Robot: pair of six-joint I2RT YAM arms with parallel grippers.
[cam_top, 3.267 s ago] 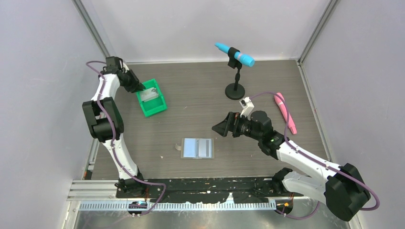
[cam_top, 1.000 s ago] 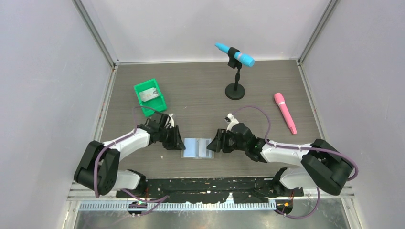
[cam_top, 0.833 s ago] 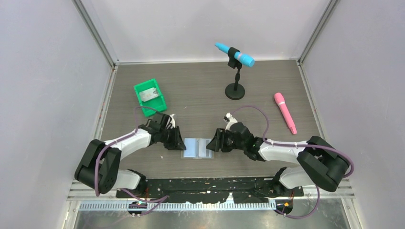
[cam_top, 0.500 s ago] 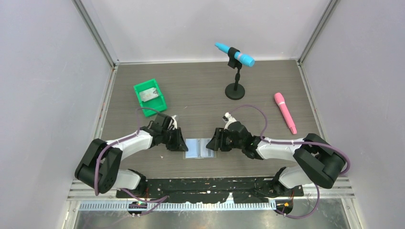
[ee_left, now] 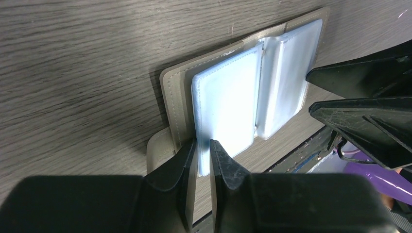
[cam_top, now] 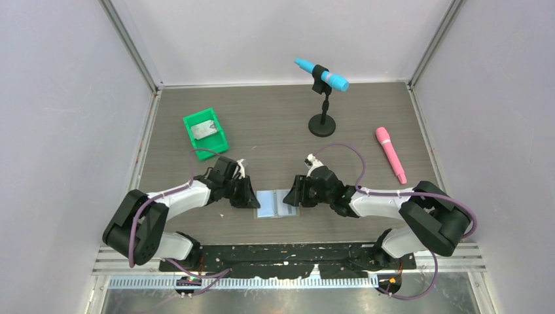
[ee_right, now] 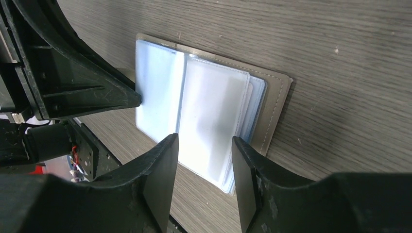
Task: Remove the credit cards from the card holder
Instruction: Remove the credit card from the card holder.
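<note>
From above, the card holder (cam_top: 273, 204) lies open and flat on the tabletop (cam_top: 275, 118), near the front edge and between the 2 arms. The left end effector (cam_top: 252, 198) is down at its left side and the right end effector (cam_top: 292, 196) at its right side. Well back and to the left stands a green bin (cam_top: 220, 142) with 1 grey credit card (cam_top: 207, 129) lying in it. A blue microphone (cam_top: 322, 74) sits on a black stand at the back, and a pink microphone (cam_top: 391, 154) lies on the right, well apart from the holder.

The left wrist camera shows the holder's grey cover (ee_left: 170, 97) flat on the wood, with pale blue sleeves spread over it. The left end effector (ee_left: 203, 145) has its jaws drawn close together, and the near corner of the left sleeve sits in the narrow gap. Whether they actually pinch it cannot be told. The tips of the other arm reach the holder's far edge.

In the right wrist camera the right end effector (ee_right: 204, 141) stands with its jaws well apart, gripping nothing; its 2 fingers (ee_right: 163, 165) frame the near edge of the stacked sleeves on that side. A tip of the left arm touches the far sleeve. The sleeves look cloudy, so cards inside them cannot be made out.
</note>
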